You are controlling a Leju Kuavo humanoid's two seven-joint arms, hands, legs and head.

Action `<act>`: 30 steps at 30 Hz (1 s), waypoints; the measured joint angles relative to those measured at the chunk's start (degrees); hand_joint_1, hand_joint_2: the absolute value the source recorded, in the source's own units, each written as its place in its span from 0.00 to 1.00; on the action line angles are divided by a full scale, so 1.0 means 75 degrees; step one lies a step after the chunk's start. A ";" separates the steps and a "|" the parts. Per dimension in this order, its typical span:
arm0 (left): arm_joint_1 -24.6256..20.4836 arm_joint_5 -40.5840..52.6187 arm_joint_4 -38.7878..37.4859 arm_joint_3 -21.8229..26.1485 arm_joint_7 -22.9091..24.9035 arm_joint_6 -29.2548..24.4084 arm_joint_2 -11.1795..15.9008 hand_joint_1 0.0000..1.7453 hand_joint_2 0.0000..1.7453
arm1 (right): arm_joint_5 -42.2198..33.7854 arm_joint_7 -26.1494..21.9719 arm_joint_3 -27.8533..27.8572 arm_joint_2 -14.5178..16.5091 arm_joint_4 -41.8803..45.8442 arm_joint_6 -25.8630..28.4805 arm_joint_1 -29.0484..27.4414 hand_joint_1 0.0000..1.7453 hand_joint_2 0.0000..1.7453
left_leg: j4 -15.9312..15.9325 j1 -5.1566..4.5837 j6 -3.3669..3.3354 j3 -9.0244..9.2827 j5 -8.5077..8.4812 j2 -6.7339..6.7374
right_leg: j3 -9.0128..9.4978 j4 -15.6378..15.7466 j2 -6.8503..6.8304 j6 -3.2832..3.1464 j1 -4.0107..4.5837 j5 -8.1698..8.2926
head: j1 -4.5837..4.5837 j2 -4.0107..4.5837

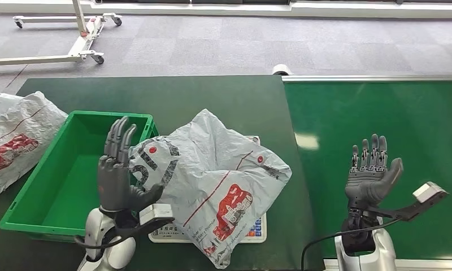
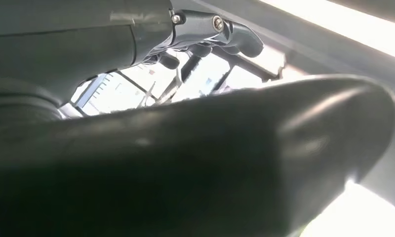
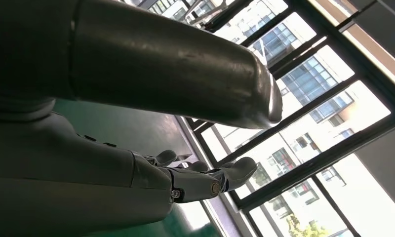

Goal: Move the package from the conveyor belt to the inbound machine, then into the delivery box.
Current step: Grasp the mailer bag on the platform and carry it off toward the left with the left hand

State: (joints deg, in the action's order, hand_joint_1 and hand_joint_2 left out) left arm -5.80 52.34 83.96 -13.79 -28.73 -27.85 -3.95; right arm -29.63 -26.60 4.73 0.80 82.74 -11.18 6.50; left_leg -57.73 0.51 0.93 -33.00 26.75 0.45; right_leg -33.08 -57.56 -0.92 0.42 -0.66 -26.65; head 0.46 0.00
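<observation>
We see the package (image 1: 212, 180) on the inbound machine (image 1: 256, 230), delivery box (image 1: 37, 214) at nine o'clock, conveyor belt (image 1: 382, 107) at three o'clock.

A grey plastic mail package (image 1: 212, 180) with red print lies on the white weighing machine (image 1: 256, 228), one edge touching the green delivery box (image 1: 60, 186). The left hand (image 1: 117, 175) is raised upright, clear of the package; the right hand (image 1: 372, 172) hovers, fingers apart, above the green conveyor belt (image 1: 382, 113). Another printed bag (image 1: 14, 141) lies beside the box.

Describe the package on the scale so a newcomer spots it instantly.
On the dark green table, right of the green bin, a grey plastic mailer lies crumpled over the white scale. Unlike the similar bag at far left, it sits beside the left robot hand.
</observation>
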 joint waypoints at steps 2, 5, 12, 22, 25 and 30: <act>-0.0743 0.0803 -0.1227 -0.0192 0.0288 0.0175 0.0029 0.00 0.00 | 0.0014 0.0071 0.0131 0.0103 0.0014 -0.0054 -0.0014 0.00 0.00 | 0.0000 -0.0004 0.0000 -0.0001 -0.0017 0.0007 | -0.0006 0.0000 0.0002 0.0000 0.0001 0.0016 | 0.0001 0.0000; -0.1805 0.1703 -0.3399 -0.0572 0.0517 0.0111 0.0034 0.00 0.00 | 0.0031 0.0136 0.0304 0.0232 0.0001 -0.0090 -0.0036 0.00 0.00 | 0.0000 -0.0004 0.0003 -0.0004 -0.0041 0.0015 | -0.0013 -0.0002 0.0007 -0.0006 0.0003 0.0037 | 0.0000 0.0000; -0.3154 0.2752 -0.6672 -0.1353 0.0993 0.0407 -0.0051 0.00 1.00 | 0.0000 0.0251 0.0696 0.0410 -0.0028 -0.0248 -0.0453 0.00 0.00 | 0.0003 -0.0004 0.0000 0.0002 -0.0041 0.0004 | 0.0004 -0.0003 -0.0001 -0.0004 0.0000 0.0034 | 0.0001 0.0000; -0.4037 0.2979 -0.8049 -0.1884 0.1211 0.1471 -0.0110 0.00 1.00 | 0.0011 0.0305 0.0815 0.0565 -0.0181 -0.0336 -0.0572 0.00 0.00 | 0.0022 -0.0004 -0.0021 0.0143 0.0079 -0.0041 | 0.0228 0.0006 -0.0064 -0.0007 0.0000 -0.0105 | 0.0000 0.0000; -0.4157 0.2979 -0.8156 -0.1940 0.1208 0.1514 -0.0129 0.09 1.00 | 0.0011 0.0308 0.0817 0.0568 -0.0188 -0.0337 -0.0563 0.00 0.00 | 0.0022 -0.0003 -0.0027 0.0161 0.0044 -0.0040 | 0.0245 0.0004 -0.0064 -0.0002 0.0000 -0.0061 | 0.0000 0.0000; -0.4263 0.2979 -0.8240 -0.1955 0.1195 0.1564 -0.0141 0.84 1.00 | 0.0011 0.0309 0.0817 0.0573 -0.0189 -0.0339 -0.0555 0.00 0.00 | 0.0022 -0.0003 -0.0008 0.0128 -0.0006 -0.0041 | 0.0209 0.0002 -0.0066 -0.0015 0.0002 -0.0028 | 0.0000 0.0000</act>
State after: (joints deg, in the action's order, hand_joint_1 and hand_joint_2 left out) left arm -37.78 74.69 22.16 -28.45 -19.76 -16.12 -5.01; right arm -29.55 -24.28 10.86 5.09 81.32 -13.73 2.33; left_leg -57.56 0.48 0.87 -32.04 26.71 0.14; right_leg -31.51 -57.54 -1.41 0.31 -0.65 -26.86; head 0.46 0.00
